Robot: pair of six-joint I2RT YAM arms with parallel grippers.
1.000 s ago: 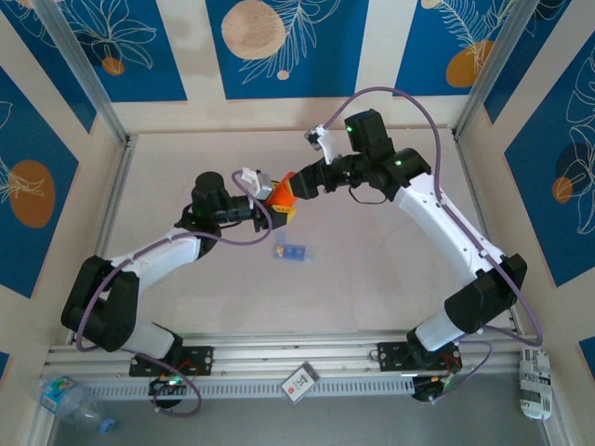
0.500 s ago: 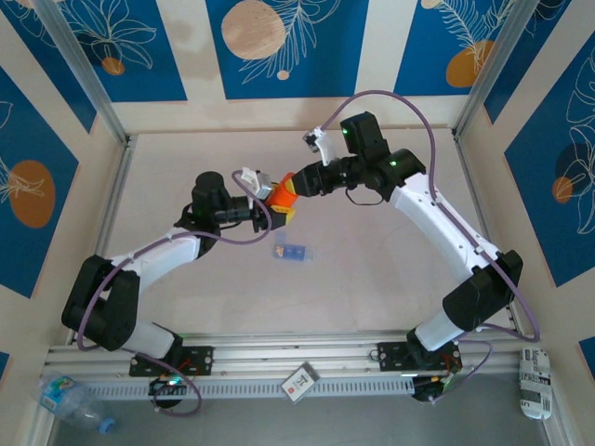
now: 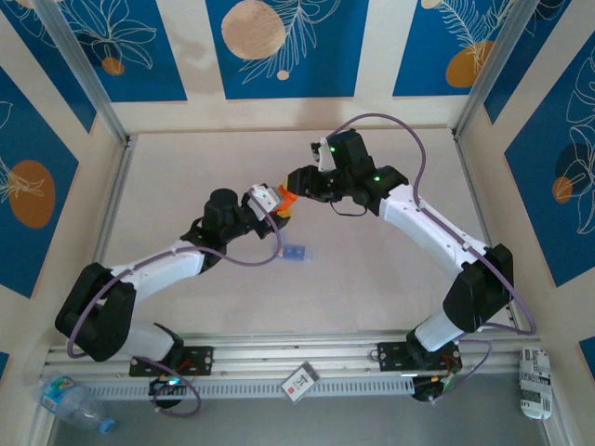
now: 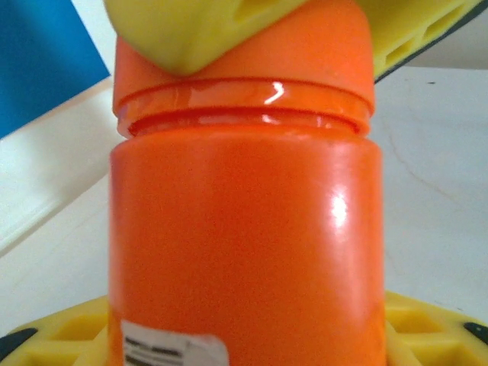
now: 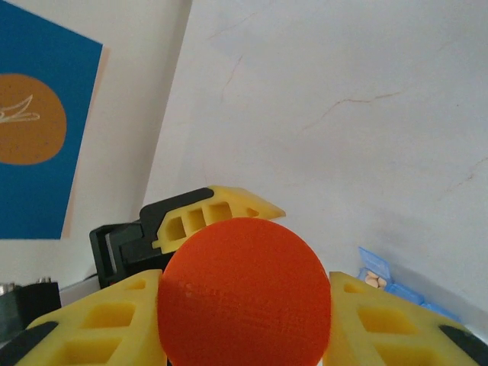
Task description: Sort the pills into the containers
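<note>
1. Pale-blue translucent plastic forms the containers (image 3: 296,252), a short strip of joined compartments lying flat on the table (image 3: 390,279), near its middle.
2. In the right wrist view, one compartment of the strip holds a few pills (image 5: 372,280), tiny yellowish-orange specks huddled together. How many there are is too small to tell.
3. The orange bottle (image 4: 244,252) is apart from the strip, on the side farther from the arm bases, and the two grippers meet at it.
4. A white label shows at the bottle's lower edge in the left wrist view.
5. The bottle's orange cap (image 5: 244,297) is on, with a glossy ridge between it and the body.
6. The left gripper (image 3: 276,201) is closed around the bottle's body. Its yellow fingers (image 4: 53,335) press against the plastic on both sides.
7. The right gripper (image 3: 292,183) comes in from the opposite side and pinches the cap. In its own wrist view the round top of the cap sits snug between its yellow fingers (image 5: 99,324).
8. Both white arms bend inward from the near edge of the table, each trailing a purple cable.
9. Cream walls with blue leaf-patterned panels enclose the table on three sides.
</note>
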